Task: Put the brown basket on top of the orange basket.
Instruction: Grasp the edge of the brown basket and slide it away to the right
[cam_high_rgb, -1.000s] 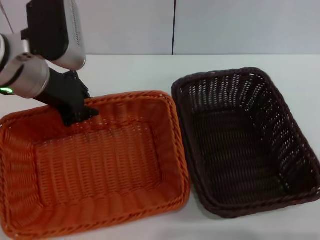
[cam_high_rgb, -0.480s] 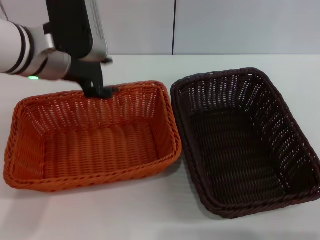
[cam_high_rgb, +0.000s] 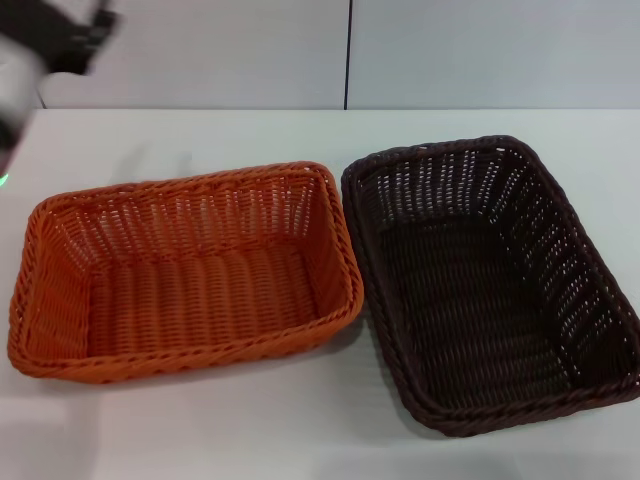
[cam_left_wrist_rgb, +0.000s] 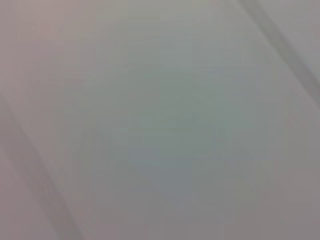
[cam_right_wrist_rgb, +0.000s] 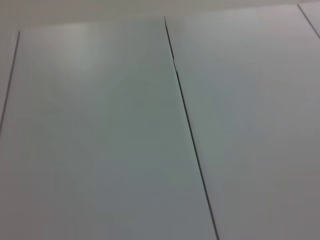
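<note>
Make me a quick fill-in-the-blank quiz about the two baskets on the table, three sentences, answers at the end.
1. The basket on the robot's left side of the table is coloured ____.
2. The brown basket sits ____ the orange basket, not on top of it.
3. Inside, both baskets are ____.

Missing words: orange; beside; empty

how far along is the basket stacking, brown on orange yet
Not yet. The orange basket sits flat on the white table, with the brown basket beside it on its right, rims close together, neither inside the other. Nothing is in hand: the left arm shows only as a blur at the head view's upper left corner, and the right arm is out of sight. Gripping the brown basket, lifting it and setting it on the orange one all remain.
</note>
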